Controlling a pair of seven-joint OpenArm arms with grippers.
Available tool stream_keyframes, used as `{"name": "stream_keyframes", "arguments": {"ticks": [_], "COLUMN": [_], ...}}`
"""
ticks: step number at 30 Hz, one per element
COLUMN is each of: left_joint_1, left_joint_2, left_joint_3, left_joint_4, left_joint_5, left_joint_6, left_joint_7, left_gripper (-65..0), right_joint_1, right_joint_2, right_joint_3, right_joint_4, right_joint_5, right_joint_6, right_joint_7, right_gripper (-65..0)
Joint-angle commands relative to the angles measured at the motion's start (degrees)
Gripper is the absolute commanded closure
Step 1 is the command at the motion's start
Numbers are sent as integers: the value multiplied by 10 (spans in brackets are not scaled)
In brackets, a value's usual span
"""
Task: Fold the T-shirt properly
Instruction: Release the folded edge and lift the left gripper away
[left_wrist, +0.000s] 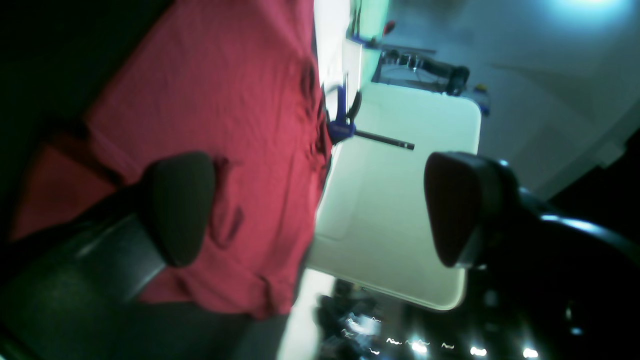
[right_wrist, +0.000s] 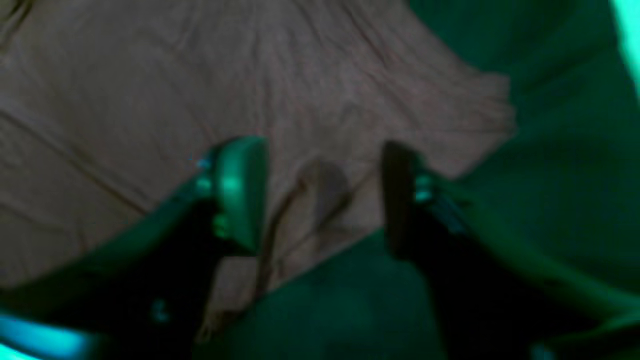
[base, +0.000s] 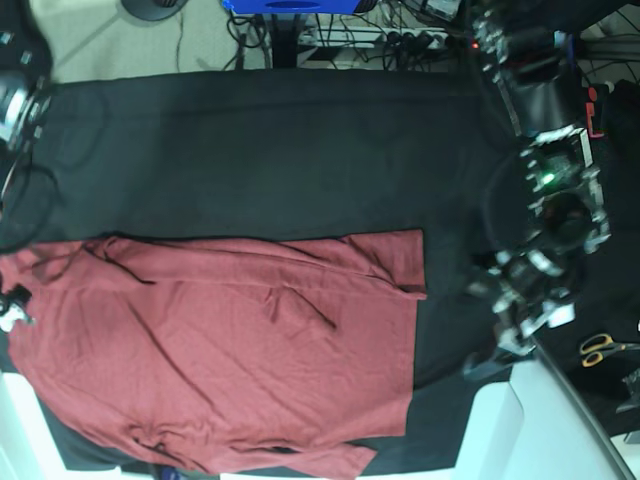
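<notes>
The left gripper stands wide apart and empty, lifted off the shirt, which lies below and beside it, spread on the cloth. The right gripper hangs parted over the shirt's edge, holding nothing, likely between folds.

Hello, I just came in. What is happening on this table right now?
A two-armed robot is folding a maroon long-sleeved T-shirt on a black table cloth. At this moment neither arm holds it. The left pincer hangs wide open beside the shirt's edge, with nothing between its fingers. The right pincer is also open, just above the wrinkled fabric. The shirt lies mostly flat, partly folded, with creases.
</notes>
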Motion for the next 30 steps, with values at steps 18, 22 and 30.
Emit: {"name": "stream_keyframes", "arguments": {"ticks": [18, 22, 30], "left_joint_1": [285, 287, 289], "left_joint_2": [-15, -7, 4], "left_joint_3": [0, 0, 1], "left_joint_4": [246, 246, 246], "left_joint_5": [280, 280, 281], "left_joint_6": [-7, -7, -7], "left_joint_7": [2, 2, 2], "left_gripper": [0, 0, 0], "right_joint_1": [-106, -109, -107], "right_joint_2": [-66, -79, -104], "right_joint_3": [-5, -5, -6], "right_joint_4": [79, 55, 23], "right_joint_5": [10, 10, 8], "right_joint_6": [13, 14, 15], "right_joint_7": [-36, -36, -33], "right_gripper": [-6, -5, -5]}}
